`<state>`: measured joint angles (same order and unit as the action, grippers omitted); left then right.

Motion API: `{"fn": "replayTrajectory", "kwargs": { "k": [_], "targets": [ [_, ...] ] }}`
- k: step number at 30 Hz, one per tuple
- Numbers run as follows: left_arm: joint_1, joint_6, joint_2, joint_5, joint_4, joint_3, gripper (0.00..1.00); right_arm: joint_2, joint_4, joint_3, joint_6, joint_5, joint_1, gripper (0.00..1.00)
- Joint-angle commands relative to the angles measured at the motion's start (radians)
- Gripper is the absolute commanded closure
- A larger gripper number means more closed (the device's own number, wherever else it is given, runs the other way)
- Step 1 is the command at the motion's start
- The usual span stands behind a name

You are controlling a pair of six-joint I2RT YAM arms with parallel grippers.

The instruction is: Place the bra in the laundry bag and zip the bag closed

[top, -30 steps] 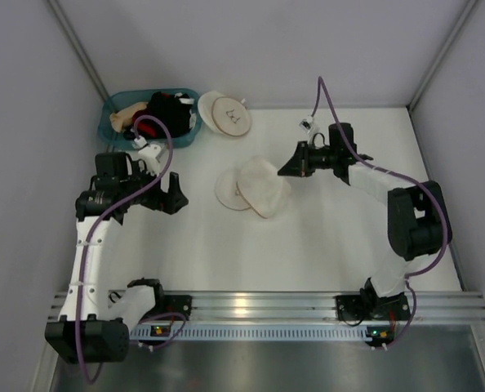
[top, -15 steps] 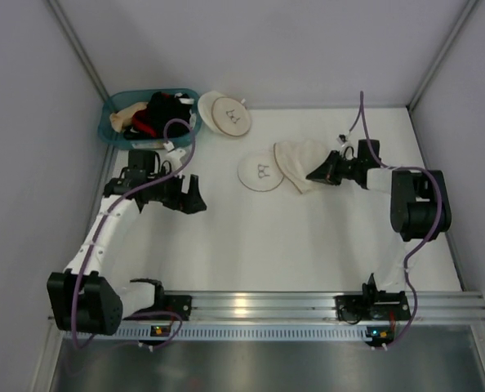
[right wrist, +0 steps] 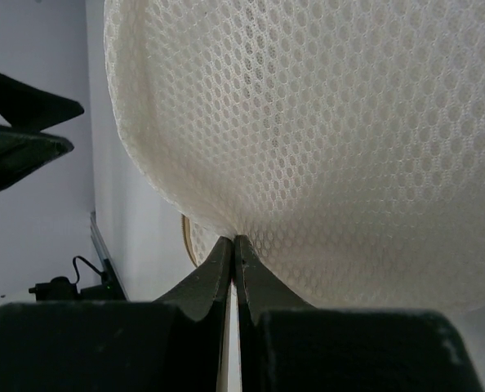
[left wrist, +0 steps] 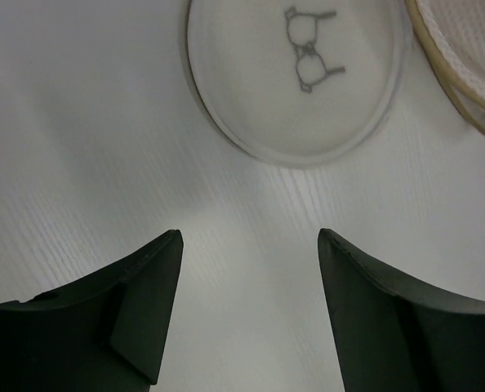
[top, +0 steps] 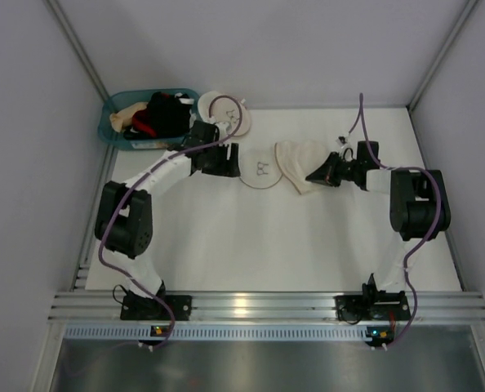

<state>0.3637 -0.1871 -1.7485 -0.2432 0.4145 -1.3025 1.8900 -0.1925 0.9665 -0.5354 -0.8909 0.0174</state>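
The laundry bag lies open mid-table: its pale lid (top: 261, 172) with a small dark mark lies flat, and its mesh half (top: 295, 159) is pulled up to the right. My right gripper (top: 310, 175) is shut on the mesh half's edge (right wrist: 324, 122), its jaws pinched together (right wrist: 234, 241). My left gripper (top: 236, 163) is open and empty just left of the lid, which shows ahead of its jaws (left wrist: 295, 77) in the left wrist view (left wrist: 251, 245). The black bra (top: 167, 113) lies in the teal basket (top: 112, 129) at the back left.
A red garment (top: 143, 124) and a beige garment (top: 128, 114) share the basket. A similar round bag with a tan-rimmed lid (top: 226, 114) lies beside the basket, just behind my left arm. Grey walls close in the left, back and right.
My left arm swung from the table's left side to just beside the bag's lid. My right gripper pulled the mesh half open to the right, then held still.
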Motion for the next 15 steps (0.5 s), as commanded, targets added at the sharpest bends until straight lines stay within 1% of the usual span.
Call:
{"fn": "replayTrajectory", "kwargs": {
  "k": [1,2,8,12,15],
  "targets": [
    [-0.003,-0.115,-0.104,0.11,-0.069,-0.136,0.27,-0.037,-0.024,-0.002,0.012,-0.005,0.006,1.0],
    [-0.002,-0.133,-0.158,0.104,-0.071,-0.156,0.28,-0.038,-0.018,-0.002,0.012,-0.005,0.006,1.0],
    [0.003,-0.156,-0.331,0.078,-0.078,-0.288,0.34,-0.065,0.001,0.005,0.018,-0.011,0.0,1.0],
    [0.02,-0.16,-0.384,0.096,-0.111,-0.311,0.39,-0.075,0.024,0.009,0.035,-0.014,-0.002,1.0],
    [0.03,-0.152,-0.414,0.122,-0.121,-0.314,0.4,-0.078,0.041,0.015,0.043,-0.02,-0.004,1.0]
  ]
}}
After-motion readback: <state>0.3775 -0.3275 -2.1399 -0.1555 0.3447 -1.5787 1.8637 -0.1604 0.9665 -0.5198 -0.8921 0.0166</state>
